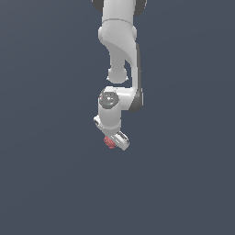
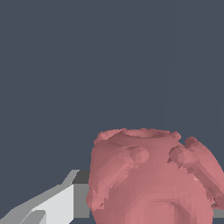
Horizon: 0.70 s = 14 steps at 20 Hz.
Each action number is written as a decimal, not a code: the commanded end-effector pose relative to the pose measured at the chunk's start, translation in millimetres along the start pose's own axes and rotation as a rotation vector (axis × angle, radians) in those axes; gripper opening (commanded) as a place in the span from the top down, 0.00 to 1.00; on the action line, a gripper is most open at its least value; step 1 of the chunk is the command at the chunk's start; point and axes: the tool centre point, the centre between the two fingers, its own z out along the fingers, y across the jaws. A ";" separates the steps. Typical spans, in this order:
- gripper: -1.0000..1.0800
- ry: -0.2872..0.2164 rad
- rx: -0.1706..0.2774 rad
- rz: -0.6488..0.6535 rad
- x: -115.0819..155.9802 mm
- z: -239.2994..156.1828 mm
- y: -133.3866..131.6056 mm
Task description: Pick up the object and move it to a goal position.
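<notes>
The object [image 1: 109,142] is a small pinkish-red bumpy lump, partly hidden under the white hand in the exterior view. My gripper [image 1: 113,140] hangs straight down around it. In the wrist view the object [image 2: 148,179] looms large and close between the jaws. One white and grey finger [image 2: 57,202] rests against its side, and a grey sliver of the other finger [image 2: 217,213] shows at the opposite side. The gripper looks shut on the object.
The white arm [image 1: 120,41] comes down from the top middle of the exterior view. Around it there is only a flat, plain dark grey-blue surface [image 1: 46,160]. No goal marker shows in either view.
</notes>
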 end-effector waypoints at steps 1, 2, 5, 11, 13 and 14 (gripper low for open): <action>1.00 0.001 0.001 0.000 -0.8 -5.5 0.6; 1.00 0.001 0.001 0.000 -1.3 -8.6 1.1; 1.00 0.000 0.001 0.000 -3.6 -20.7 3.2; 1.00 0.000 0.001 0.001 -10.5 -58.9 9.8; 1.00 0.000 0.001 0.001 -13.7 -76.0 12.7; 1.00 0.000 0.001 0.001 -15.4 -85.4 14.2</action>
